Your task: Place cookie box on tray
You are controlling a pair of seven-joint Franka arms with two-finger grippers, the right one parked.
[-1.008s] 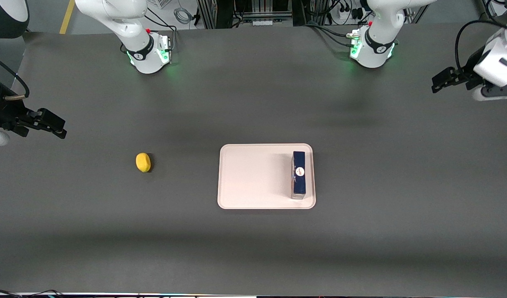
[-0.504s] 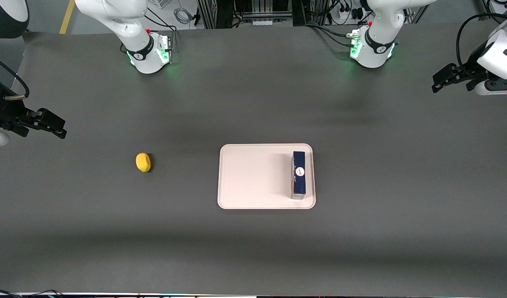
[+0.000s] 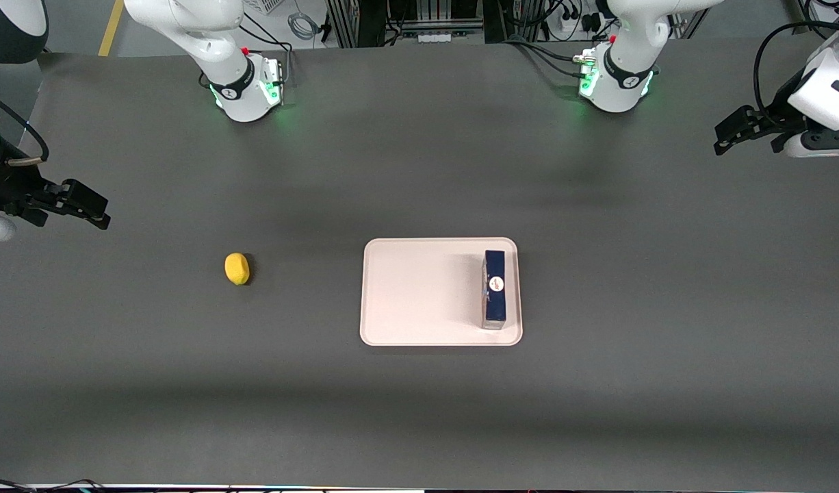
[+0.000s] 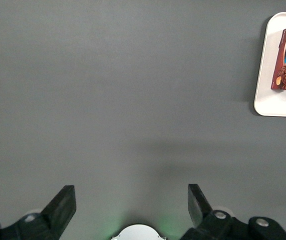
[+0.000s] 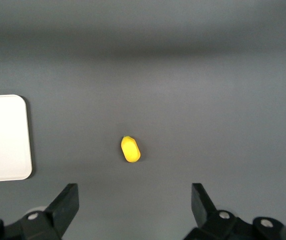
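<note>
cookie box (image 3: 495, 289) on tray (image 3: 419, 294), tool (image 3: 729, 137) well apart, spread

You have a matte dark grey surface (image 3: 419, 171) spreading under the tool (image 3: 724, 137), evenly lit with soft shadow bands; racks and cables (image 3: 406, 17) line its edge farthest from the front camera.

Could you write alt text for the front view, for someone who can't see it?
A dark blue cookie box stands on a pale tray mid-table, at the tray's edge toward the working arm. The left arm's end effector, open and empty, hangs far off at that end of the table. A small yellow object lies toward the parked arm's end.
</note>
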